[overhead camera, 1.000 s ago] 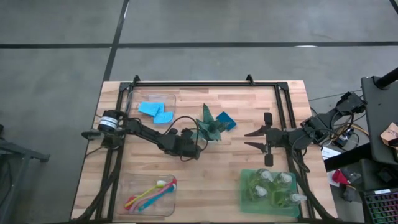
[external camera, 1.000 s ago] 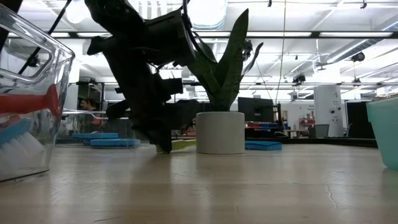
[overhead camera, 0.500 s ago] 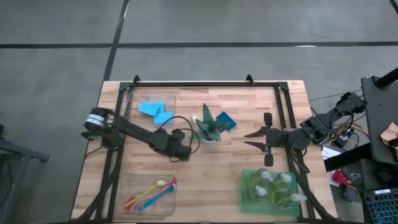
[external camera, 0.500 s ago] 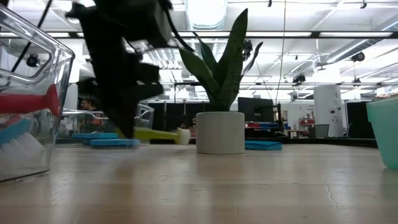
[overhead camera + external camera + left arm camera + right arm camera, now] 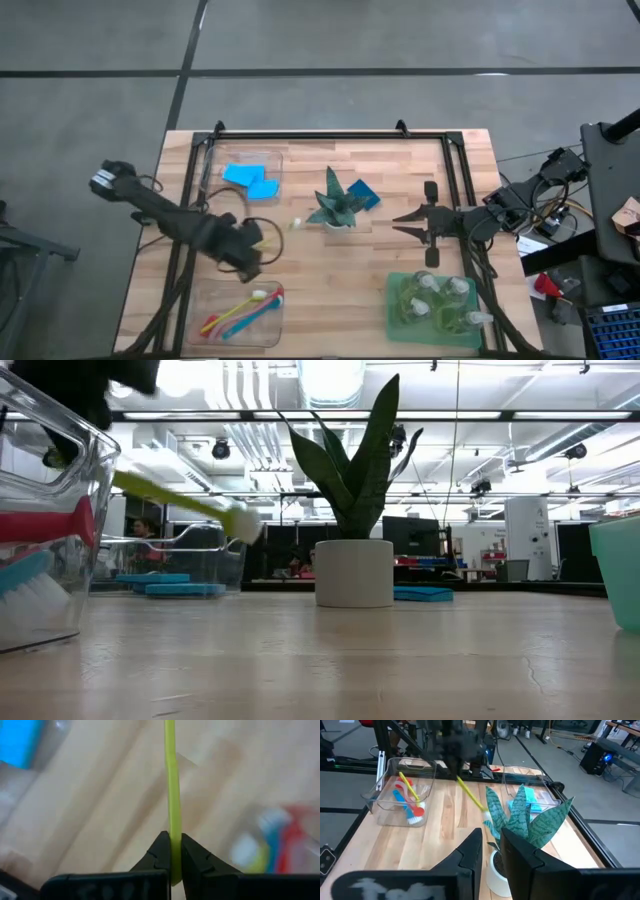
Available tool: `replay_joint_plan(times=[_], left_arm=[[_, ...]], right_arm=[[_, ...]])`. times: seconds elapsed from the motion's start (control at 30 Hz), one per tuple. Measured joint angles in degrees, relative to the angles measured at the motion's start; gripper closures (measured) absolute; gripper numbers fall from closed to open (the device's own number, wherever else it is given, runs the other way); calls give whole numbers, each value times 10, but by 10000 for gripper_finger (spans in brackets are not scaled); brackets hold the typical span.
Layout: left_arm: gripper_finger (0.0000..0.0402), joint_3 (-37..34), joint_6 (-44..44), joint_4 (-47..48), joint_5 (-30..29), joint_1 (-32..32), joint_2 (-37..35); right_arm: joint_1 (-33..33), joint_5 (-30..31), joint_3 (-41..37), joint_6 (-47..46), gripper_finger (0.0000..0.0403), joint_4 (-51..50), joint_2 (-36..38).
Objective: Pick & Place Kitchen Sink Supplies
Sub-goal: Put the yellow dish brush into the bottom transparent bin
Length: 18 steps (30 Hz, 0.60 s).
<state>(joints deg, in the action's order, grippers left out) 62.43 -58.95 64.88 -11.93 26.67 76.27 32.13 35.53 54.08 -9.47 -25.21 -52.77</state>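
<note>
From above, the left gripper (image 5: 262, 232) sits over the wooden worktop (image 5: 330, 275), between the bin of sponges and the bin of brushes. Its jaws pinch the handle of a yellow-green brush (image 5: 281, 226), whose white head points toward the potted plant (image 5: 335, 202). Two blue sponges (image 5: 248, 177) lie in a clear bin (image 5: 272, 160) at the far left, and a third blue sponge (image 5: 366, 192) lies on the boards just beside the plant. A second clear bin (image 5: 215, 296) at the near left holds brushes (image 5: 240, 311) in red-pink, blue and yellow-green. The right gripper (image 5: 410, 224) hangs over the worktop to the right of the plant, jaws spread. Near it, a green tray (image 5: 393, 317) holds the pump bottles (image 5: 440, 300).

At table height, the held brush (image 5: 185, 502) slants in the air, white head lowest, left of the plant's white pot (image 5: 354, 572). The brush bin's wall (image 5: 70, 540) fills the left edge, with a red-pink handle end and a blue brush head inside. Flat blue sponges (image 5: 165, 582) lie far back.

In the left wrist view, the two dark fingers (image 5: 161, 854) press against the slim yellow-green handle (image 5: 172, 785), which runs straight away from them above the boards; everything else is blurred.

In the right wrist view, the right arm's fingers (image 5: 470, 852) stand apart in front of the plant's spotted leaves (image 5: 530, 820). Beyond, the left arm holds the brush (image 5: 471, 794) slanting above the worktop, near the bin of brushes (image 5: 387, 795).
</note>
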Motion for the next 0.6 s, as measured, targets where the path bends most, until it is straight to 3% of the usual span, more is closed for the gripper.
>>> replay_joint_plan(times=[0.2, 0.47, 0.6], left_arm=[[389, 0, 2, 1, 35, 98, -96], [385, 0, -116, 1, 48, 250, -181], [387, 0, -223, -45, 49, 310, -186]], right_arm=[[0, 0, 0, 0, 335, 0, 0], [0, 0, 0, 0, 339, 1, 0], [0, 0, 0, 0, 344, 1, 0]])
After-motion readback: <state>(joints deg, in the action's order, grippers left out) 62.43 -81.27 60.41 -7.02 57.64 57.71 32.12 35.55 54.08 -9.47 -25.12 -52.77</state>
